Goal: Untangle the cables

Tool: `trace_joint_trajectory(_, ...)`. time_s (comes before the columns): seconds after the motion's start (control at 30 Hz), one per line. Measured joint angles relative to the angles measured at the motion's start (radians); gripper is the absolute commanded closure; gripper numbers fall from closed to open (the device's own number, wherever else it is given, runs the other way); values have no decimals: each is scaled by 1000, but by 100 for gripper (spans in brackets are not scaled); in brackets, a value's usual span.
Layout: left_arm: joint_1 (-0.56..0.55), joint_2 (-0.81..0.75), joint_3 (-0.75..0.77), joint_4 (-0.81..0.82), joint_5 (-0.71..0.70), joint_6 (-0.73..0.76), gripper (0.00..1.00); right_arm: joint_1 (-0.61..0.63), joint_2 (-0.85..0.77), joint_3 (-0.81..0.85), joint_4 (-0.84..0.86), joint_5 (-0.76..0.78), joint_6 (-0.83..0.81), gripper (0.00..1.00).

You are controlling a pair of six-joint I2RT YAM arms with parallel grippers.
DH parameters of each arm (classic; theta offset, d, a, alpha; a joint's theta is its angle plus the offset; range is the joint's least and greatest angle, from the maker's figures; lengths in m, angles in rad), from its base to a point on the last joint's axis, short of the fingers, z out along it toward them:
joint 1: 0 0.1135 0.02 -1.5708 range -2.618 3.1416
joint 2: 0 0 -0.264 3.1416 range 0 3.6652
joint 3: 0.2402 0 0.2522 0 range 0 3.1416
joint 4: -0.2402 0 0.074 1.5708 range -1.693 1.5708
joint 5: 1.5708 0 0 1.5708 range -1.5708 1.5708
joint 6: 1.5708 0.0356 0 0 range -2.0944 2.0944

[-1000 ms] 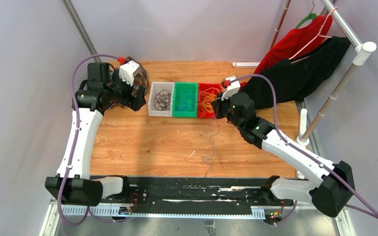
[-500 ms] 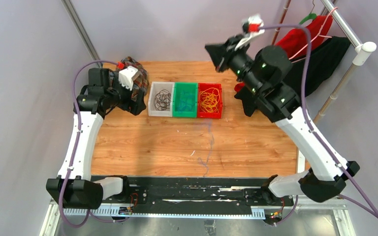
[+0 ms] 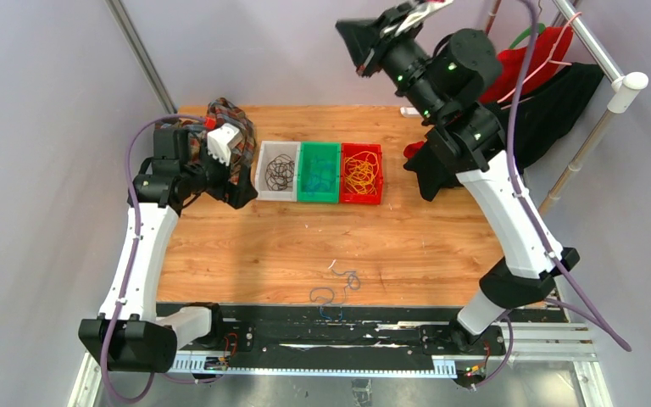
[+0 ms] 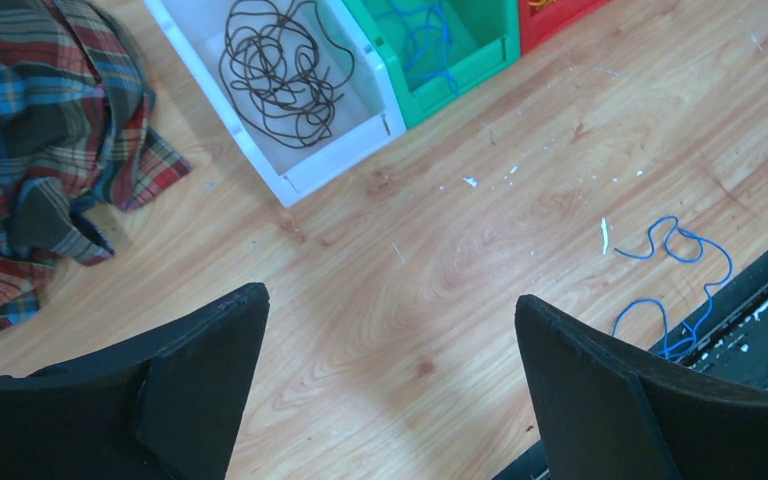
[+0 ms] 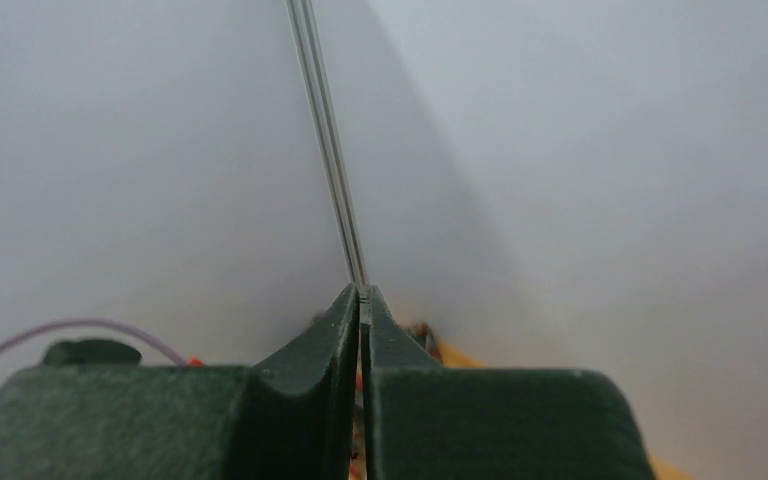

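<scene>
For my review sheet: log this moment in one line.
left jaws open, over table | right jaws shut, raised high | blue cable loose near table's front edge

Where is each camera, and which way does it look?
Top external: high behind, looking down on the table; left arm, right arm show.
Left wrist: over the table, looks down at white bin, blue cable; open left pincer shows.
Right wrist: raised high, facing the wall; shut right pincer shows.
Shared: top and left wrist see the blue cable.
</scene>
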Motion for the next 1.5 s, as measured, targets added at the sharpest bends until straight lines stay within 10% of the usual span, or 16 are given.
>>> trace_joint_trajectory(0.13, 0, -16, -33, 0, 8, 11, 2, 2, -119, -328, -9, 11, -25, 55)
trace_joint_trajectory(0.37, 0, -29, -35, 6, 8, 30, 2, 68, -374, -1146, -95, 138, 22, 44)
trace_joint_trajectory(0.5, 0, -29, -35, 10, 6, 37, 2, 154, -423, -1341, -199, 192, 126, 43)
trace_joint_trajectory(1.5, 0, -44, -44, 12, -47, 72, 2, 429, -147, -1492, -129, 125, 381, 57)
